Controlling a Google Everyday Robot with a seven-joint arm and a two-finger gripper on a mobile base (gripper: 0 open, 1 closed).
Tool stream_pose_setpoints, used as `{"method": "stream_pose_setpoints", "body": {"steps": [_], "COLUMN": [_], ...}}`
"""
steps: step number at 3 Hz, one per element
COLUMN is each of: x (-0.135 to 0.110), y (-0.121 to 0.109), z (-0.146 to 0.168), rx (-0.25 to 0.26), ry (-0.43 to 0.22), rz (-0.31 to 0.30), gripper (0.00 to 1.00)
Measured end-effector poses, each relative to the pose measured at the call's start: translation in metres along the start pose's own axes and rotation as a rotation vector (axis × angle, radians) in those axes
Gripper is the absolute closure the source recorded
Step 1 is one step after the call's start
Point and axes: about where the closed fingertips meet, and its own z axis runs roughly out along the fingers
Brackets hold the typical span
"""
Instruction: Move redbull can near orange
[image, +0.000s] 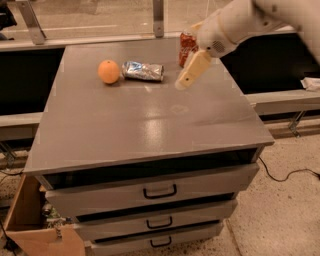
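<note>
On the grey bench (150, 130), near its far edge, we see the redbull can (143, 71) lying just beside the orange (108, 71). The gripper (182, 83) hovers toward the far right corner; it is open.

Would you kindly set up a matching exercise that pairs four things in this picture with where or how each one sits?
Things:
1. orange
2. redbull can
3. red cola can
4. gripper

Descriptions:
A. upright at the back of the cabinet top
B. lying on its side, next to the fruit
C. angled down well above the top, to the picture's right of the lying can
D. farthest to the picture's left of the four

Pairs: 1-D, 2-B, 3-A, 4-C
</note>
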Motion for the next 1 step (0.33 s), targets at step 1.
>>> {"method": "stream_pose_setpoints", "body": {"steps": [1], "x": [0.0214], "y": [-0.0001], "z": [-0.0271], "rx": [0.038], "ry": [0.008], "rz": [0.025], "gripper": [0.00]}}
